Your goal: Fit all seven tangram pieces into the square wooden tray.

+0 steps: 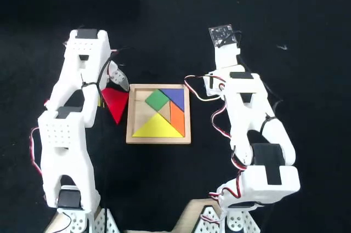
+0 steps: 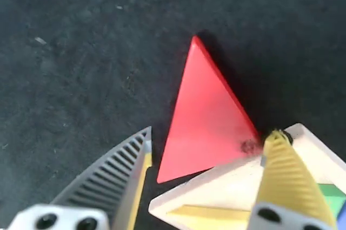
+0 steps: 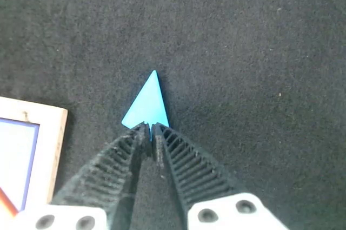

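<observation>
The square wooden tray (image 1: 159, 141) lies between the two arms. In it sit a green square (image 1: 157, 100), a blue triangle (image 1: 176, 98), an orange parallelogram (image 1: 177, 118) and a yellow triangle (image 1: 157, 128). A large red triangle (image 1: 115, 103) lies flat on the black cloth and touches the tray's left upper corner. My left gripper (image 2: 211, 132) hangs open over this red triangle (image 2: 208, 116), one finger on each side, the yellow-edged finger (image 2: 284, 170) above the tray corner (image 2: 216, 186). My right gripper (image 3: 150, 128) is shut on the base of a small light blue triangle (image 3: 147, 103), right of the tray's rim (image 3: 57, 149).
Black cloth covers the whole table. Part of the tray's left side shows bare wood (image 1: 138, 104). Red and white cables (image 1: 200, 93) loop from the right arm close to the tray's right upper corner. Open cloth lies beyond the tray toward the far edge.
</observation>
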